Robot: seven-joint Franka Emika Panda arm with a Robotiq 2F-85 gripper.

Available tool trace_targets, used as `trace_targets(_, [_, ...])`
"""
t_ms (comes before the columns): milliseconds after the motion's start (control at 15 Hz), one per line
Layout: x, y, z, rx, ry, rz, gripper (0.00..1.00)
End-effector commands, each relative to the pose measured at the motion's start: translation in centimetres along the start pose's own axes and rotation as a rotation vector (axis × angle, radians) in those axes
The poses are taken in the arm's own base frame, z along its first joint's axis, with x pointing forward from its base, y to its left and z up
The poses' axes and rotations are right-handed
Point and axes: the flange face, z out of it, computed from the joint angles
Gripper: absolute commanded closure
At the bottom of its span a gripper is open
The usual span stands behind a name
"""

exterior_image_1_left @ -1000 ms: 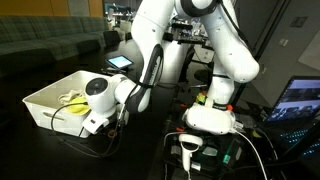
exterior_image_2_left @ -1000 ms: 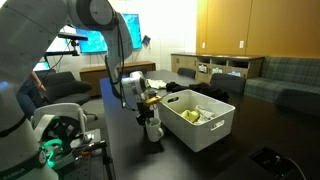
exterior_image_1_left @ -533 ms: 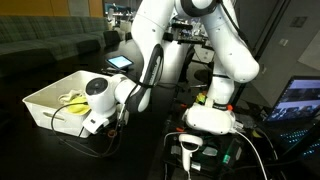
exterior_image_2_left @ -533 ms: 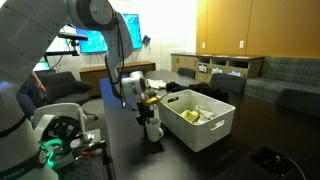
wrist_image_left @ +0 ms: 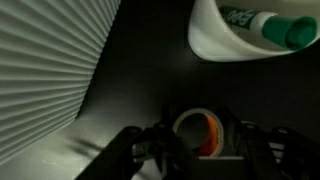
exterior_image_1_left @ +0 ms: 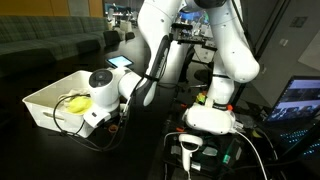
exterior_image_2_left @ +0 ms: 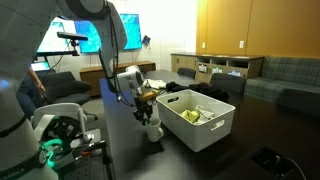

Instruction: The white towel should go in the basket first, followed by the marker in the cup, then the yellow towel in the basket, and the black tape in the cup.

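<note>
gripper (wrist_image_left: 198,142) with fingers clamped on the tape roll (wrist_image_left: 212,133) near the cup (wrist_image_left: 205,42) holding the marker (wrist_image_left: 262,25); an off-centre release may drop the roll outside the rim.

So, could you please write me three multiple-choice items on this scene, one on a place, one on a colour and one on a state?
1. Where is the marker?
A in the basket; B in the cup; C flat on the table.
2. What colour is the marker's cap?
A red; B green; C blue.
3. What does the pincer hold?
A nothing; B the yellow towel; C the tape roll.

Answers: 1 B, the wrist view shows the marker lying inside the cup's rim. 2 B, its capped end is plainly green. 3 C, the roll sits between the two fingers just below the camera.
</note>
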Motion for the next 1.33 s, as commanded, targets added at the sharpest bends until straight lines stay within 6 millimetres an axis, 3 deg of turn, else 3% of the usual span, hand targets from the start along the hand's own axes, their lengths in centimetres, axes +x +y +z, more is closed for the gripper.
trace_targets(0, [-0.4, -1.1, -3.2, -0.030, -0.054, 0.037, 0.75])
trace_targets(333, [-1.5, -1.9, -5.5, -0.044, -0.092, 0.095, 0.75])
trace_targets(933, [-3.6, -3.5, -7.3, -0.062, -0.132, 0.195, 0.75])
trace_targets(1267, [-6.2, -3.8, -7.9, -0.059, -0.146, 0.258, 0.75])
